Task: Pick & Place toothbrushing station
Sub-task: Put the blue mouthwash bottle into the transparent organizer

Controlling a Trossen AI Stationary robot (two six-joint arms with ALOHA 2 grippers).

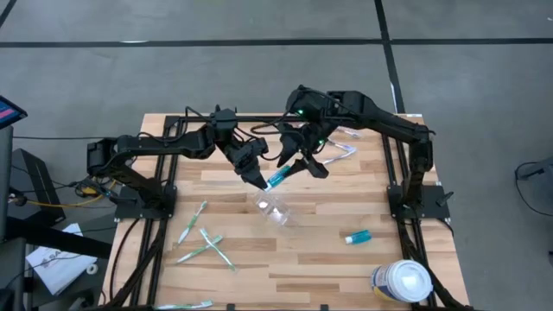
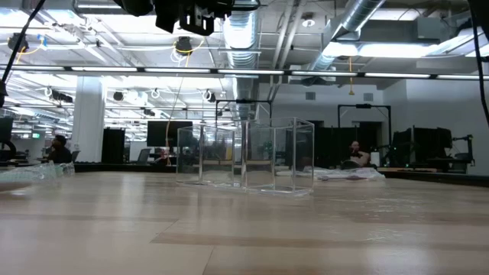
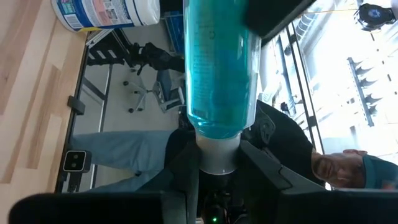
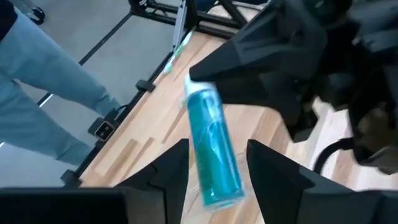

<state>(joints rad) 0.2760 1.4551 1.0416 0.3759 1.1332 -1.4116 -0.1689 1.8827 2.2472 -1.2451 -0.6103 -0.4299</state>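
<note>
A teal tube with a white cap hangs in the air over the table's middle, and my left gripper is shut on it. My right gripper is open, with a finger on each side of the tube's flat end; a small gap shows on both sides. In the high view this gripper comes from the far right. The see-through toothbrushing station stands on the table just nearer than the tube, its base on the wood. My left gripper pinches the tube's white cap end between its two fingers. The fingers lie about level, and the teal body runs straight on past them toward my right gripper. The tube is lifted clear of the table.
Several toothbrushes lie at the near left. A small teal tube lies at the near right, and a white-lidded tub stands by the near right corner. A person in jeans stands beyond the table's edge.
</note>
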